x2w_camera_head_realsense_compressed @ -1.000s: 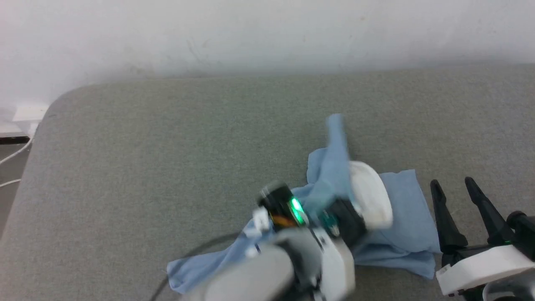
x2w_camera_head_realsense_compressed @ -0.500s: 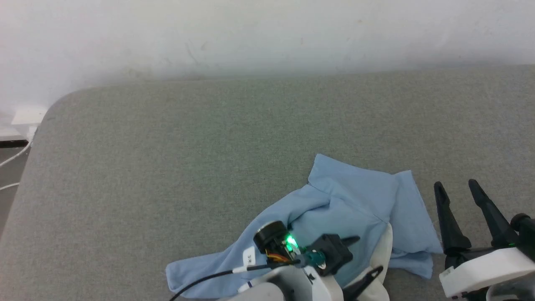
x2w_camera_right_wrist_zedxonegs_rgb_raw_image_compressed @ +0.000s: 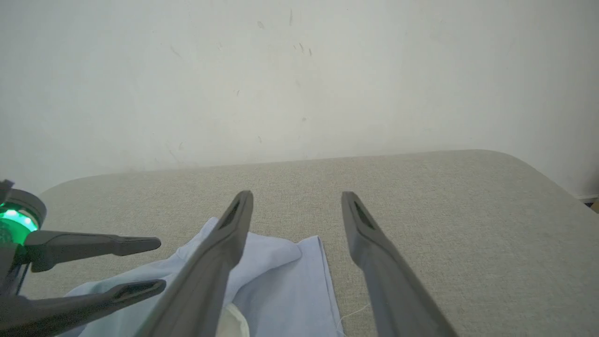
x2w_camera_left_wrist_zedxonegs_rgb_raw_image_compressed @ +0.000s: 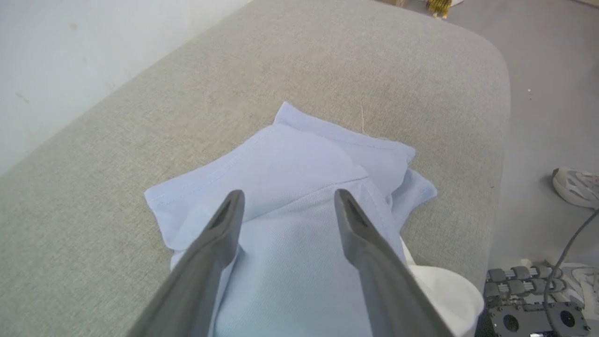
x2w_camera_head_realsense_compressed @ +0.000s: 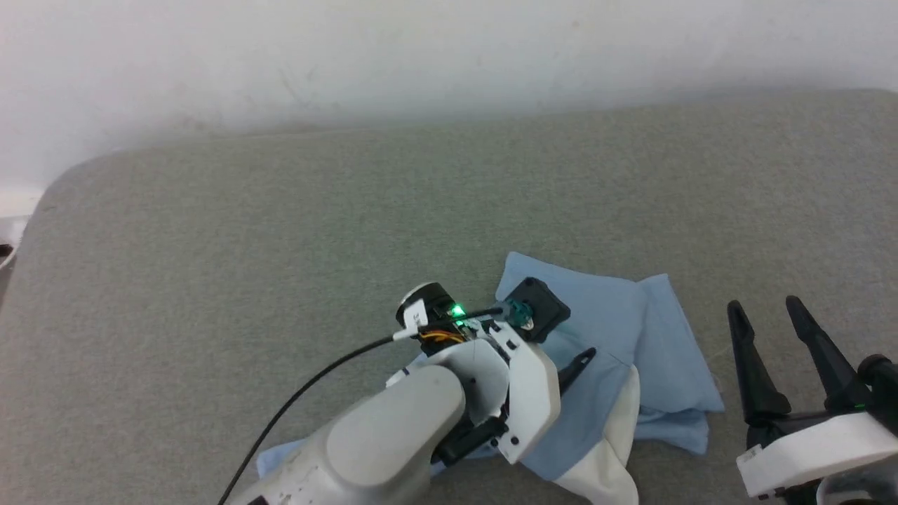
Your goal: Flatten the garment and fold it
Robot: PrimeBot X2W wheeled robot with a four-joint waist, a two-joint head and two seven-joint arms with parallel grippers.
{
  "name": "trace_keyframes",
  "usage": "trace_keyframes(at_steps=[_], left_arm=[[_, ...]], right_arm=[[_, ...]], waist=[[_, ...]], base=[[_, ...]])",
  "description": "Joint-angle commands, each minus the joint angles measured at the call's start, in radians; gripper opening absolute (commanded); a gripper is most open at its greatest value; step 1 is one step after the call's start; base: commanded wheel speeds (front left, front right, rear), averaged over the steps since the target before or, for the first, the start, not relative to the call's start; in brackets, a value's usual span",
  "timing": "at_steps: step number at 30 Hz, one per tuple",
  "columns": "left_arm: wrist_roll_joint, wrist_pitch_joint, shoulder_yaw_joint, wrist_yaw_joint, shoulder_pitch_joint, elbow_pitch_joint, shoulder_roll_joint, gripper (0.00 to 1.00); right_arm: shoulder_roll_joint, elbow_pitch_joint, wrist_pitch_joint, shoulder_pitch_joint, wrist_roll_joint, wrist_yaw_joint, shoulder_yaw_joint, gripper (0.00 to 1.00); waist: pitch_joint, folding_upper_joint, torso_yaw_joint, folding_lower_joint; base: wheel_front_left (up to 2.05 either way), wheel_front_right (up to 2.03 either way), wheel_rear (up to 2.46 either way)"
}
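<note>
A grey upholstered surface (x2w_camera_head_realsense_compressed: 280, 210) takes most of the head view, with a white wall (x2w_camera_head_realsense_compressed: 421, 56) behind it. At the lower left of that view a black cable (x2w_camera_head_realsense_compressed: 316, 375) runs to the wrist of the pale left arm (x2w_camera_head_realsense_compressed: 393, 442), which reaches in from the bottom edge toward the right. The left gripper (x2w_camera_left_wrist_zedxonegs_rgb_raw_image_compressed: 288, 193) is released: in its own wrist view the two dark fingers (x2w_camera_left_wrist_zedxonegs_rgb_raw_image_compressed: 220, 234) stand wide apart with nothing between them, and they point over the garment (x2w_camera_head_realsense_compressed: 603, 315). I cannot tell if the fingertips touch the cloth.

The garment is light blue and lies in a loose, layered heap on the grey surface, to the right of the middle and near the front edge. One corner points to the wall. A white lining (x2w_camera_head_realsense_compressed: 610, 470) shows at its near side, just beside the left gripper.

At the far right, the right gripper (x2w_camera_head_realsense_compressed: 762, 303) is also released, fingers spread and empty. It stands just beside the right edge of the garment, not touching it.

In the left wrist view a shoe (x2w_camera_left_wrist_zedxonegs_rgb_raw_image_compressed: 578, 187) lies on the floor beyond the surface.
</note>
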Motion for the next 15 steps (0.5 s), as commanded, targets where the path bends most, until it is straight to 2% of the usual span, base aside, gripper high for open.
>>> trace_keyframes(at_steps=[1, 6, 7, 8, 9, 15], left_arm=[[-0.018, 0.017, -0.002, -0.013, -0.024, 0.035, -0.012, 1.0], [-0.062, 0.081, -0.027, -0.042, -0.066, 0.144, -0.025, 1.0], [-0.071, 0.09, -0.031, -0.045, -0.071, 0.158, -0.025, 0.71], [-0.079, 0.093, -0.034, -0.048, -0.075, 0.168, -0.024, 0.3], [-0.086, 0.093, -0.036, -0.05, -0.079, 0.176, -0.022, 0.0], [-0.095, 0.027, -0.019, -0.045, -0.103, 0.172, -0.003, 0.0]], right_arm=[[0.002, -0.004, 0.002, -0.01, -0.001, -0.001, -0.002, 1.0], [0.002, 0.008, -0.005, -0.017, 0.011, -0.001, -0.004, 1.0], [0.002, 0.011, -0.008, -0.018, 0.013, -0.001, -0.006, 1.0], [0.002, 0.015, -0.01, -0.019, 0.015, -0.001, -0.006, 1.0], [0.002, 0.018, -0.013, -0.019, 0.017, -0.001, -0.008, 1.0], [0.002, 0.031, -0.023, -0.017, 0.021, -0.001, -0.022, 1.0]], waist=[[0.028, 0.0, -0.036, 0.0], [0.058, 0.0, -0.086, 0.0], [0.062, 0.0, -0.092, 0.0], [0.065, 0.0, -0.099, 0.0], [0.066, 0.0, -0.102, 0.0], [0.067, 0.0, -0.1, 0.0]], base=[[0.0, 0.0, 0.0], [0.0, 0.0, 0.0], [0.0, 0.0, 0.0], [0.0, 0.0, 0.0], [0.0, 0.0, 0.0], [0.0, 0.0, 0.0]])
